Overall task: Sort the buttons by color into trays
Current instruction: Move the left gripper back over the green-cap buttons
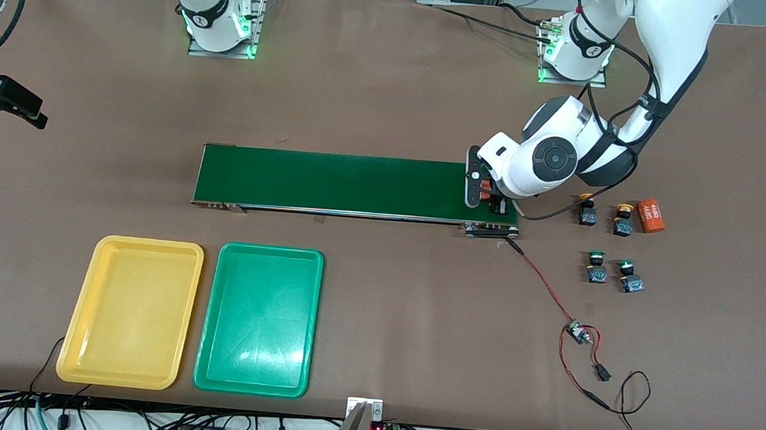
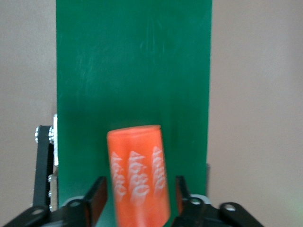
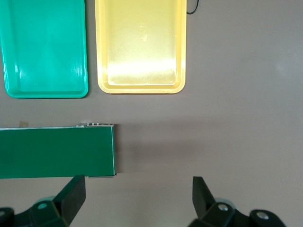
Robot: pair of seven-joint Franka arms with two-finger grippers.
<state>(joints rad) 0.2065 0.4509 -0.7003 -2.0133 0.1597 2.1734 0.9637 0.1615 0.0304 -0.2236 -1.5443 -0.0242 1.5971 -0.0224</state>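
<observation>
Our right gripper (image 3: 139,189) waits over bare table off the belt's end at the right arm's side, its fingers spread wide with nothing between them.

The yellow tray (image 1: 148,242) and green tray (image 1: 271,249) lie side by side, nearer the front camera than the belt (image 1: 332,182), and we see nothing in either.

At the belt's other end our left gripper (image 2: 140,189) sits low over an orange cylinder (image 2: 137,165) lying on the belt. Its fingers are partly open on either side of it, just clear, so we judge there is no grip.

All four buttons lie on their sides on the table past that end. The two yellow buttons (image 1: 586,213) are beside a second cylinder (image 1: 651,215), and the two green buttons (image 1: 596,266) are nearer the camera. None is sorted yet.

We expect the buttons to be light and rigid. The domed caps look smooth and likely to slip, so we would pinch the flat sides of the black body from above, beside the cap.
</observation>
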